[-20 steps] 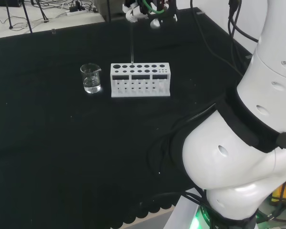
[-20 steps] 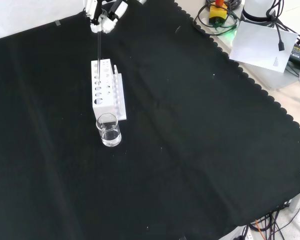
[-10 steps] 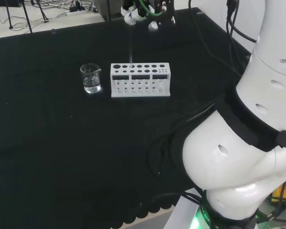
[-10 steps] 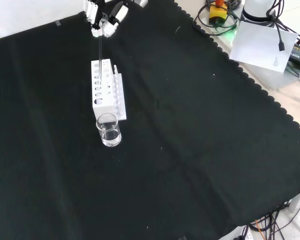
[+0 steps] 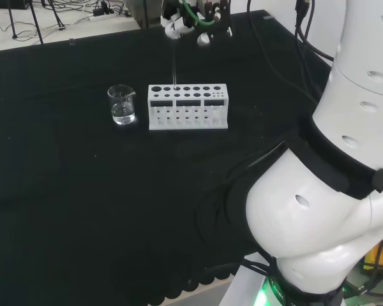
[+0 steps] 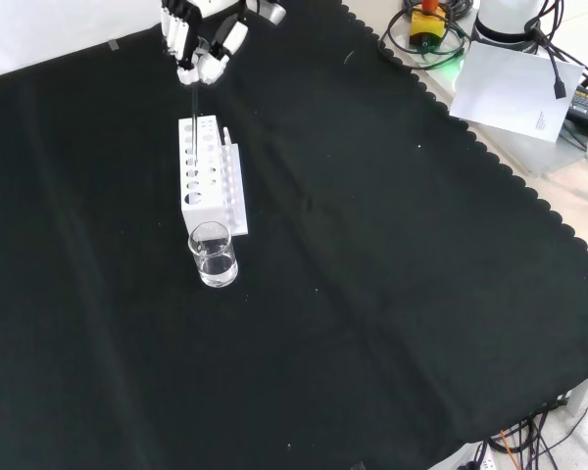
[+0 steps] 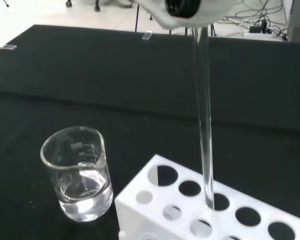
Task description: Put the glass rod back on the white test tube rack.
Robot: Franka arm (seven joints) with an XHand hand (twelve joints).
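The hand (image 6: 204,44) hangs above the far end of the rack (image 6: 204,174) in the front view, fingers curled round the top of the glass rod (image 7: 204,125), which points straight down. From the wrist view the rod's tip sits right at the mouth of one of the back-row holes, touching the rim or just inside, hard to say which. The beaker (image 5: 122,105) with a little water stands just beside the rack's end, apart from it. The job now, I'd say, is a clean vertical descent: keep the rod plumb, centre it in that hole, lower slowly so it doesn't catch the rim, and let go only once it bottoms out.
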